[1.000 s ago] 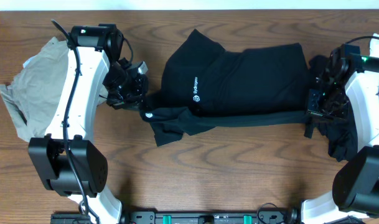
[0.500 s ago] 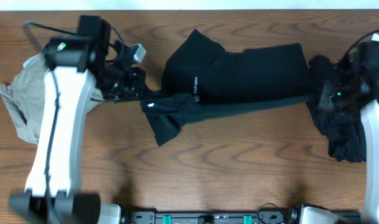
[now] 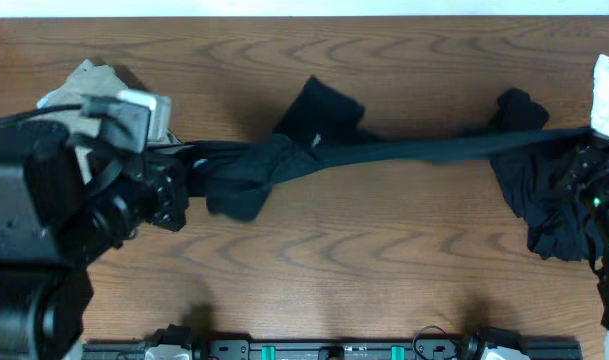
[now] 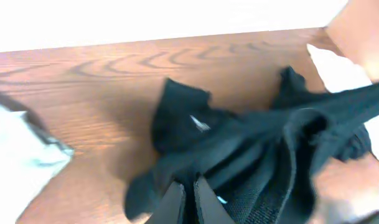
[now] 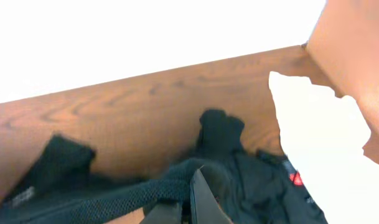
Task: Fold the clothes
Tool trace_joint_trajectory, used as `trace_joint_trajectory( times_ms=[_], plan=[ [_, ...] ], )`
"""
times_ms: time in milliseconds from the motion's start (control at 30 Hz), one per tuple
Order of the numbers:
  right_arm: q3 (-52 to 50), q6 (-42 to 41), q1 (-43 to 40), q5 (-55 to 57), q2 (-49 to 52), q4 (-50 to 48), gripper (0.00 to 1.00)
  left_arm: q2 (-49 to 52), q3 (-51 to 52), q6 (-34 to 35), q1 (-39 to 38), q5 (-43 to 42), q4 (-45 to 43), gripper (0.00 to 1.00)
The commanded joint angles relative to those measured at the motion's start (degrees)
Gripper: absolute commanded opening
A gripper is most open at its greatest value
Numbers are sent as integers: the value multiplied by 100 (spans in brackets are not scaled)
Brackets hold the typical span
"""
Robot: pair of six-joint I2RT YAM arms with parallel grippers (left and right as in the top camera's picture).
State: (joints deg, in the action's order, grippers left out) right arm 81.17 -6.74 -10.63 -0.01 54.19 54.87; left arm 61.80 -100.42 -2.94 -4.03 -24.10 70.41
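Both jaws are clenched: left gripper point(image 4: 188, 198) and right gripper point(image 5: 188, 202) each grasp an end of the long black fabric garment point(image 3: 434, 150), stretched above the middle of the brown wooden table point(image 3: 384, 260).

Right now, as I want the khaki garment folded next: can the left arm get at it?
Probably not yet. The left arm has its fingers shut on the black garment, stretched taut to the right. The khaki garment lies close by that arm, so once they let go it looks reachable.

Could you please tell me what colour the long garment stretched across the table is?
Plain black; the long limp fabric garment shows best in the overhead view.
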Motion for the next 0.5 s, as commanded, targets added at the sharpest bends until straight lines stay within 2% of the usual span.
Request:
trace_joint_trajectory(
  times_ms=[0,133,300,400,467],
  plan=[
    [26,61,-22,107,181,-179,1,168,-31,177,4,597,-50,6],
    [26,61,-22,107,721,-323,1,647,-13,273,4,601,-70,6],
    [26,144,-15,-37,1851,-560,1,1681,-13,284,4,601,-400,6],
    [26,236,2,-203,2732,-1091,2,2511,-13,337,9,732,-1082,6],
    [26,240,72,-282,3298,-1694,1,3086,-15,529,9,933,-1888,6]
  ],
)
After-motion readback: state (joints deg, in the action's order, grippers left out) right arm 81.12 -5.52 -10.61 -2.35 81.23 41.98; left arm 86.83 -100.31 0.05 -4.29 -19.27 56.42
